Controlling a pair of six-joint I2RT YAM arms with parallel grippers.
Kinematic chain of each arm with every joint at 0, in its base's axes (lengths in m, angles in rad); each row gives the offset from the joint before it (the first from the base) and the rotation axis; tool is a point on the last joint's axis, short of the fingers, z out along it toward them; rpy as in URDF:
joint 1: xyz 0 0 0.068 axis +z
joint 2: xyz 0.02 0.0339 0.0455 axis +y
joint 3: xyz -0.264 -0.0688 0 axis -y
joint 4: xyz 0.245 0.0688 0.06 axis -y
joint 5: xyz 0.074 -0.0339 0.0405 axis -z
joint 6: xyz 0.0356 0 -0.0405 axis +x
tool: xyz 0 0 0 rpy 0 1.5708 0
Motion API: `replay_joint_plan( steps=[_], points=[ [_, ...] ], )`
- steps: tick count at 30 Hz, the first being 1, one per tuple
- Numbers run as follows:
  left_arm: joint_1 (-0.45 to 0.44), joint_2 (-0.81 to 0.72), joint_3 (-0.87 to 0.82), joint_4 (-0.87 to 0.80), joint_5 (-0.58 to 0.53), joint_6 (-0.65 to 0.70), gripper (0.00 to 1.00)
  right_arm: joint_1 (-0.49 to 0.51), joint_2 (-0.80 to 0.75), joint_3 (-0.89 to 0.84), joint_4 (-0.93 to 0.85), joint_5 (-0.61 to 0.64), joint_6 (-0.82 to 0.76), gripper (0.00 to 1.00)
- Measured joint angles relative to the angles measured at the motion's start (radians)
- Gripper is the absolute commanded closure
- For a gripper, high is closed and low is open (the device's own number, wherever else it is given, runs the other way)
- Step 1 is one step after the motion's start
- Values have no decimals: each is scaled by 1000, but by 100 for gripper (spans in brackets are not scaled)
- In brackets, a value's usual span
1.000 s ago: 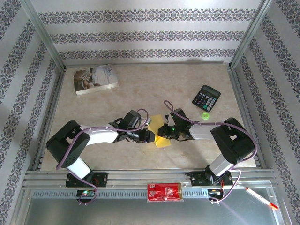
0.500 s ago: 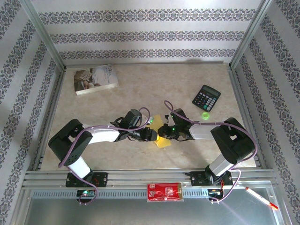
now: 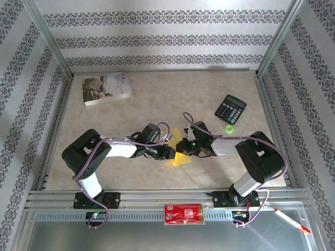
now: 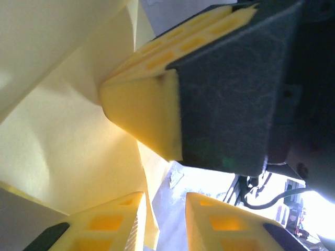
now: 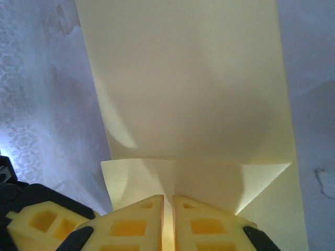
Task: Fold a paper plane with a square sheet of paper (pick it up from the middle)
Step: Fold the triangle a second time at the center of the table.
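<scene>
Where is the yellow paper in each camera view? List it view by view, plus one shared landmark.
Top external: the yellow paper is just below centre, between the two arms' wrists.
Left wrist: across the left side.
Right wrist: running up the centre.
Shared landmark: the right gripper, shut on the paper.

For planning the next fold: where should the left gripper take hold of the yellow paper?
The yellow paper: its free end, entered edge-on from the left, because the sheet is thin and the right gripper clamps the folded end.
</scene>
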Motion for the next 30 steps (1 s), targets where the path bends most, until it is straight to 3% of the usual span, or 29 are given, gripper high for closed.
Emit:
replay_joint_plan(
  steps=[17,30],
  points=[
    [0,56,19,0,2,16,74,-45,-100,-4,-7,-27,20,87],
    [11,57,26,-24,16,65,74,-37,30,11,9,-31,35,89]
  ],
)
